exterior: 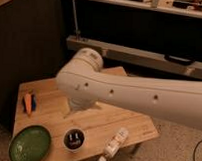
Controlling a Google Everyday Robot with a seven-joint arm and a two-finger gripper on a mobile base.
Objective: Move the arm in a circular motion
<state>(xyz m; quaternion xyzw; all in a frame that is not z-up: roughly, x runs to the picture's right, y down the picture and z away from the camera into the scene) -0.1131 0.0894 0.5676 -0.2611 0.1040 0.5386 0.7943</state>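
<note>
The arm stretches in from the right over the worktop, elbow bent downward; its gripper hangs well above the wood.

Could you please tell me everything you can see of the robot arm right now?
The arm is glossy white, built of thick rounded tube segments with small dark dots. It reaches in from the right above the wooden table, bends at a rounded joint, then drops. Its gripper, a pale tip, hangs well above the tabletop.

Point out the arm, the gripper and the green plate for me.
arm [139, 94], camera view, on the long white segment.
gripper [69, 113], camera view, on the pale tip well above the wooden table.
green plate [29, 143], camera view, on its centre.
</note>
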